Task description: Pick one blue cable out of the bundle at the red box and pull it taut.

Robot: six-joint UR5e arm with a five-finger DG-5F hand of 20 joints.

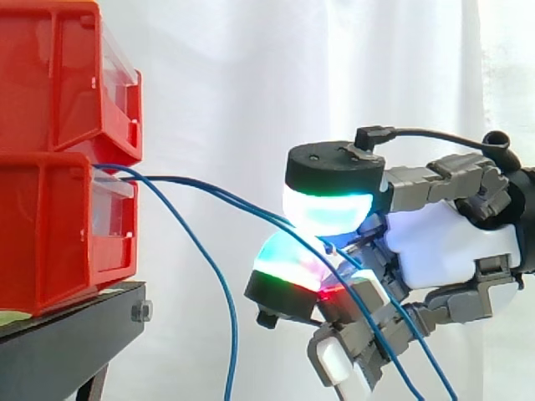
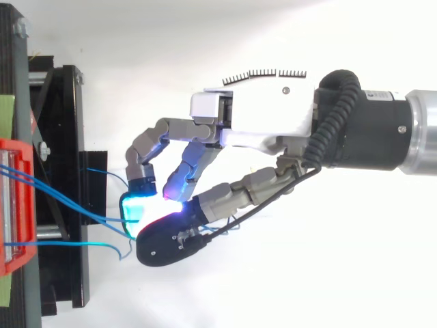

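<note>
A white curtain (image 1: 251, 83) hangs in soft folds, brightly lit, behind a black stand (image 1: 58, 342).

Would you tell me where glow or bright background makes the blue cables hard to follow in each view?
Side view: the blue cables read dark against the bright white curtain, but the glowing fingertips of the hand bloom over the pinch. Top view: white-cyan glow at the fingertips swallows the cables there; they show clearly across the black stand.
</note>
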